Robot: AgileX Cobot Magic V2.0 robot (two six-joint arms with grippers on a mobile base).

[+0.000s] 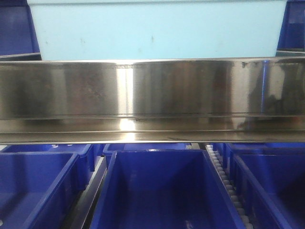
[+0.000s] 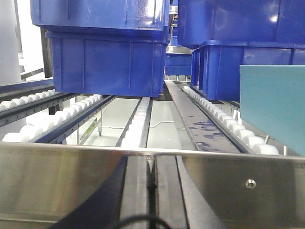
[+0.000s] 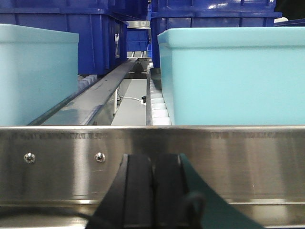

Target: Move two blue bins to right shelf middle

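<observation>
Two pale sky-blue bins stand side by side on the roller tracks of the right shelf middle. In the right wrist view one bin (image 3: 35, 76) is at the left and the other (image 3: 233, 76) at the right, both just behind the shiny steel front rail (image 3: 238, 157). The front view shows one pale bin (image 1: 152, 31) above the rail (image 1: 152, 88). A corner of a pale bin (image 2: 274, 107) shows at the right of the left wrist view. My left gripper (image 2: 151, 162) and right gripper (image 3: 153, 160) are both shut and empty, close in front of the rail.
Dark royal-blue bins (image 2: 107, 52) sit further back on the same rollers (image 2: 224, 119). More dark blue bins (image 1: 162, 191) fill the level below the rail. A grey divider strip (image 3: 95, 98) runs between the two pale bins.
</observation>
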